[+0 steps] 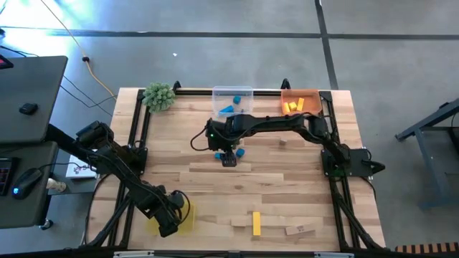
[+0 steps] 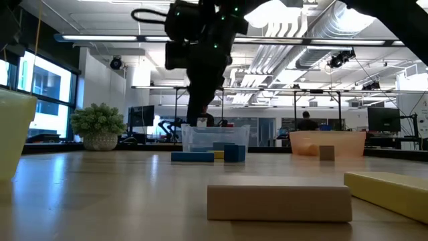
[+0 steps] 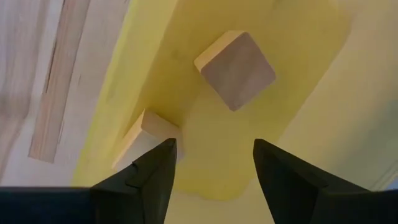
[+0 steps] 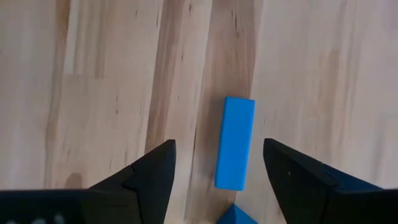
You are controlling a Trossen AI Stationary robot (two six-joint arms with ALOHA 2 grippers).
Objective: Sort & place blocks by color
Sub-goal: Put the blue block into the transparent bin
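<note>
My right gripper (image 4: pixel 217 163) is open and points down at mid-table (image 1: pixel 228 155), right above a blue bar (image 4: pixel 235 143) that lies flat on the wood; its fingers stand on either side of the bar without touching it. A blue cube (image 2: pixel 235 152) sits beside the bar (image 2: pixel 192 156). My left gripper (image 3: pixel 214 155) is open above the yellow tray (image 1: pixel 188 218) at the near left, where two plain wood blocks (image 3: pixel 235 70) (image 3: pixel 146 134) lie. A yellow bar (image 1: pixel 256 223) and two plain wood blocks (image 1: pixel 239 222) (image 1: pixel 300 229) rest near the table's near edge.
At the far edge stand a clear tray (image 1: pixel 233 92) with blue blocks, an orange tray (image 1: pixel 313 94) with yellow blocks, and a green spiky plant ball (image 1: pixel 159 95). A small wood cube (image 2: pixel 326 152) sits right of centre. Black frame rails run along both table sides.
</note>
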